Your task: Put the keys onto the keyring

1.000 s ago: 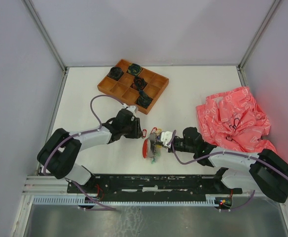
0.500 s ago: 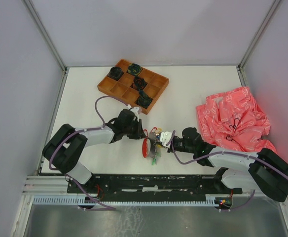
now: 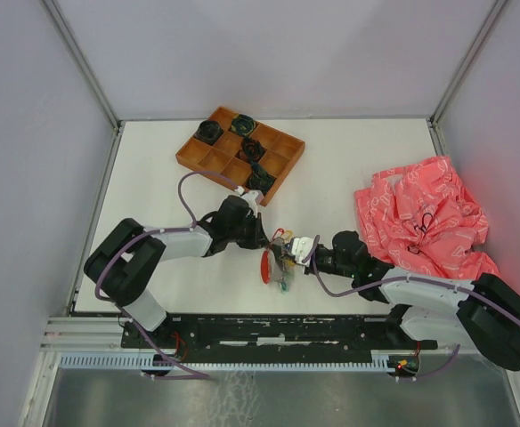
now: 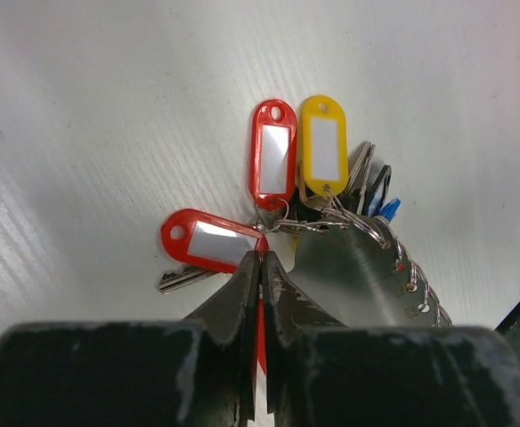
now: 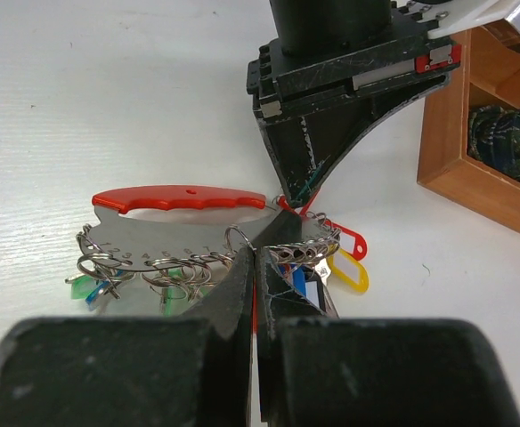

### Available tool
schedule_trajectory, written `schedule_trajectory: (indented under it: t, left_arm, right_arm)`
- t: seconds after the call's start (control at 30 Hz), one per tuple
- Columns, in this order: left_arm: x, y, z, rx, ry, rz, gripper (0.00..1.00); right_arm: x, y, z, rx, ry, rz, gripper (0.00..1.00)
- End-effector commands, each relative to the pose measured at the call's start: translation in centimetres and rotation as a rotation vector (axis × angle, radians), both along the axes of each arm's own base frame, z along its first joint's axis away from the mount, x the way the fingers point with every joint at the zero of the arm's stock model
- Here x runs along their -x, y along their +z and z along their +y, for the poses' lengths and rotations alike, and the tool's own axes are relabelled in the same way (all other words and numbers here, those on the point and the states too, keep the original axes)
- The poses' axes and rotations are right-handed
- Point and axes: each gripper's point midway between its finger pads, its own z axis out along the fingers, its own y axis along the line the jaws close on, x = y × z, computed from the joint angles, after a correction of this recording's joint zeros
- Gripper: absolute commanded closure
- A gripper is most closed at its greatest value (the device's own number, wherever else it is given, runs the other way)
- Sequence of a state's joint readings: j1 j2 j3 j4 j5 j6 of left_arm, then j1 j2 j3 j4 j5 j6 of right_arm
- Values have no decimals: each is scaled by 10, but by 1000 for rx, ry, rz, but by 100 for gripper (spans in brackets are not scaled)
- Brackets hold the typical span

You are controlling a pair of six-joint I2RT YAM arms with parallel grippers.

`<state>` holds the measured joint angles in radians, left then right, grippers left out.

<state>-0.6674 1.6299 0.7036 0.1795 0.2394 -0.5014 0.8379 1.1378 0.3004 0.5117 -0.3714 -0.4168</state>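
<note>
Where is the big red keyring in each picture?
Top external: the keyring sits just below the picture's centre, small and red.
Left wrist: its grey metal part is low, right of centre.
Right wrist: its red crescent lies left of centre, with the grey part under it.
Shared landmark: the yellow key tag hangs beside it in both wrist views; from above it is only a small yellow spot.

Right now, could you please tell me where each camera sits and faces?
Top external: above and behind the arms, looking down on the table; both arms show, bases at the bottom.
Left wrist: on the left arm, facing past its left tool to the tagged keys.
Right wrist: on the right arm, facing past its right tool toward the left tool.
Shared: both wrist views show the keyring.
</note>
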Motion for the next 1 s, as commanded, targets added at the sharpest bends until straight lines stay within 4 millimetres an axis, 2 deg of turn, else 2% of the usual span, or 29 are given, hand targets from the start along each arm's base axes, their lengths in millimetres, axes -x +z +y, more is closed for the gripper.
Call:
schedule_trajectory:
  t: [0.0, 0.2, 0.37, 0.57, 0.77, 0.87, 0.97]
  left_arm:
    - [-16, 22, -1, -8, 23, -86, 94]
    - [-13, 25, 10, -44, 41, -106, 97]
    - [-14, 23, 37, -145, 164, -81, 97]
    - [-3, 22, 59, -283, 170, -50, 97]
    - [16, 23, 51, -243, 152, 53, 96]
    - [21, 22, 56, -265, 169, 94, 94]
    - [17, 20, 59, -311, 178, 110, 93]
  right_arm:
    - [-6, 24, 4, -59, -13, -62, 99]
    - [-11, 25, 0, -50, -49, -65, 99]
    - [-13, 24, -1, -36, -61, -56, 99]
    - [-13, 21, 0, -26, -63, -51, 99]
    - [-15, 18, 0, -13, -70, -47, 99]
    - [-15, 17, 0, -8, -69, -46, 99]
    - [-15, 16, 1, -6, -68, -43, 99]
